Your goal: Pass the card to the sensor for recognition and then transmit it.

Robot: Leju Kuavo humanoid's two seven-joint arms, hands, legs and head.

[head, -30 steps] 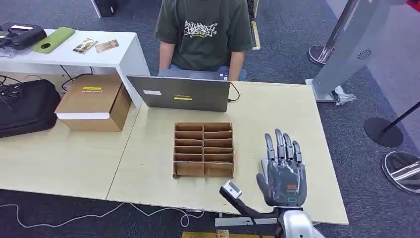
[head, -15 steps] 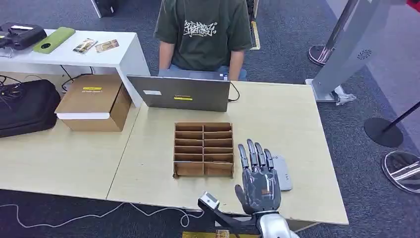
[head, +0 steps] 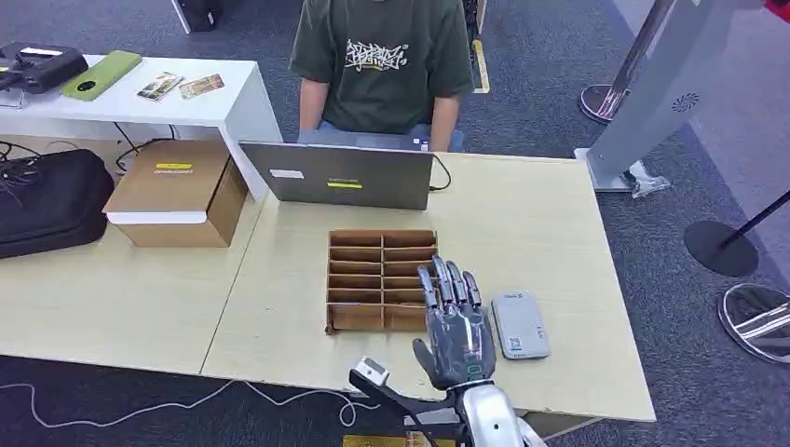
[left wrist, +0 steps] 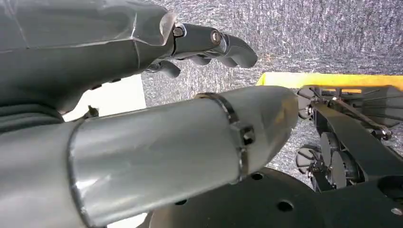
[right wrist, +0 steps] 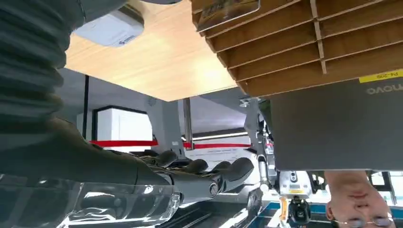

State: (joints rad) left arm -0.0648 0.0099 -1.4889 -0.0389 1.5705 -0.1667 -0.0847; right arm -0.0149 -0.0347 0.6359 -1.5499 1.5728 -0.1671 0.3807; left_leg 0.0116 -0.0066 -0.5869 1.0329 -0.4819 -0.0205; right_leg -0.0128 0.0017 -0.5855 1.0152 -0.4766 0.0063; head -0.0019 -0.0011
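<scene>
my right hand (head: 456, 331) hovers flat, fingers spread and holding nothing, over the near right corner of the brown cardboard slotted organiser (head: 383, 279). small grey rectangular sensor (head: 519, 325) lies at 3 o'clock of it on the pale wooden table (head: 522, 223). a card (right wrist: 228, 10) seems to sit in a near slot, hard to confirm. my left hand (left wrist: 209, 45) hangs over carpet, fingers nearly straight, nothing in it.

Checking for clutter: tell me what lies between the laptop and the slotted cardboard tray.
Head view: only bare tabletop between laptop and cardboard tray.
</scene>
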